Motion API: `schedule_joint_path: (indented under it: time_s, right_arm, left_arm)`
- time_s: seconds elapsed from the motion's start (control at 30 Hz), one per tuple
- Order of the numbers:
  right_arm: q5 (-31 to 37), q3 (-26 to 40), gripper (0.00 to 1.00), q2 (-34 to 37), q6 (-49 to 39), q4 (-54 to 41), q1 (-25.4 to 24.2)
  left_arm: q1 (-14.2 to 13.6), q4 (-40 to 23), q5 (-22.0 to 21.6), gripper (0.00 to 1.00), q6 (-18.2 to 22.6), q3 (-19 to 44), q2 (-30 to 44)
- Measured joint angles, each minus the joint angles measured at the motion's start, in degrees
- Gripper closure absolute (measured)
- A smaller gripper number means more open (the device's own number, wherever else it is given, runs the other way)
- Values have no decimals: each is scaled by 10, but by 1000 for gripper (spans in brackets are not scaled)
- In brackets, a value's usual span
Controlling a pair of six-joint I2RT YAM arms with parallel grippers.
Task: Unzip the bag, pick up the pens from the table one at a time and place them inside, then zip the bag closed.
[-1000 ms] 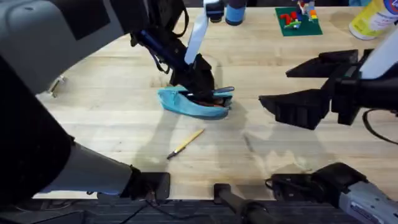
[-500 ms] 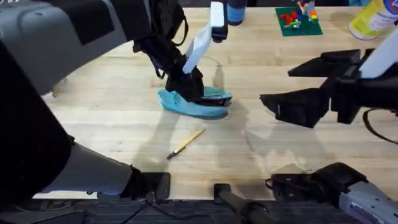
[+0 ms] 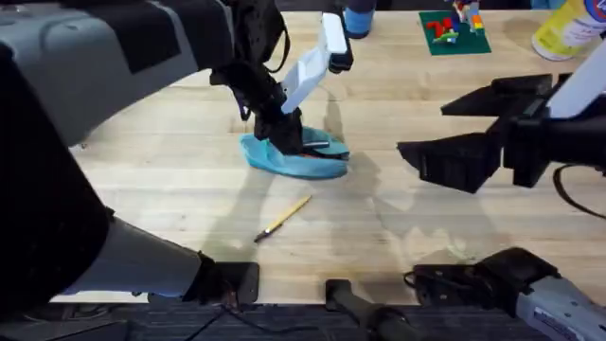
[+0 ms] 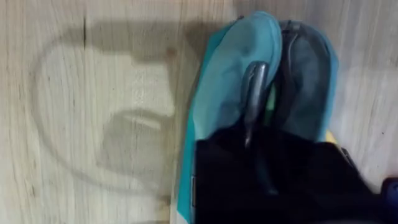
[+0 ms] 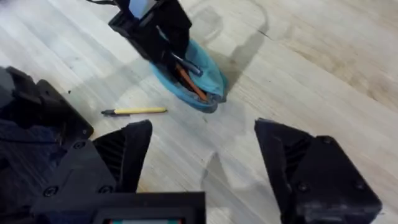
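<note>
Fingers of my left gripper pinch the silver pen down inside the open blue bag mid-table, while my right gripper hangs spread and empty, the tan pen lying nearby.

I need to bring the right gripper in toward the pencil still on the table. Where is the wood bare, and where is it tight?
Bare table runs between the tan pencil and the right gripper, and also left of the blue bag. It is tight at the bag itself: the left gripper sits over its open mouth with the silver pen. The far edge holds bottles and a toy.
</note>
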Motion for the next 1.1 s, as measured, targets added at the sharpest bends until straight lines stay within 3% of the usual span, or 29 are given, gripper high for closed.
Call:
schedule_joint_path:
  time_s: [0.17, 0.2, 0.87, 1.1]
  right_arm:
    - [2, 0, 4, 0, 0, 0, 0]
    - [2, 0, 4, 0, 0, 0, 0]
    - [2, 0, 3, 0, 0, 0, 0]
    - [2, 0, 5, 0, 0, 0, 0]
  left_arm:
    - [0, -3, -4, 83, 0, -4, 0]
    - [0, -3, -5, 26, -3, -6, 0]
    - [5, 8, 19, 5, -6, -6, -2]
    - [11, 28, 26, 5, -8, 11, -64]
